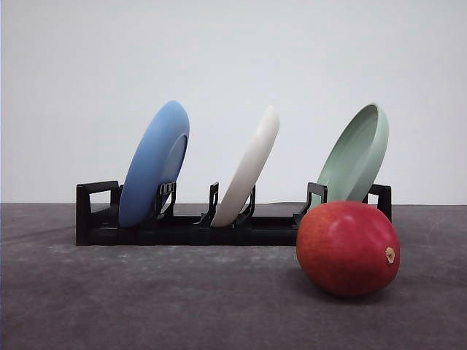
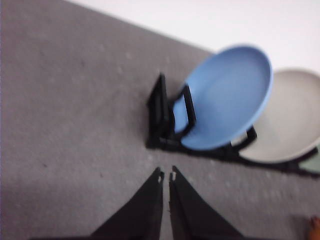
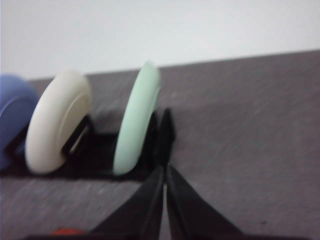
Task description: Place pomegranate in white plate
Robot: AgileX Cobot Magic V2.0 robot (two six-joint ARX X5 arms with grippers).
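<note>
A glossy, smooth red pomegranate, roundish with a small tan stem nub on its right end, lies on the dark grey, faintly mottled matte surface, toward the near right part of it. It sits in front of the right end of a black plastic slotted rack that runs across the surface further back, and it overlaps that end as the front camera sees it; I cannot tell whether fruit and rack touch.

Three round, shallow plates stand on edge in the rack, all leaning to the right. At the left end is a matte blue plate; in the middle slot is the matte off-white plate with a raised rim; at the right end is a pale green plate, its hollow side visible. The plates stand apart from one another. Behind them is a plain pale wall.

My left pincer hangs above bare surface near the rack's blue-plate end, its black tapered fingers nearly together with only a thin slit between them, gripping nothing. My right pincer is likewise drawn narrow and holds nothing, its tips near the green plate's end of the rack.

I can read no writing or labels on anything.
</note>
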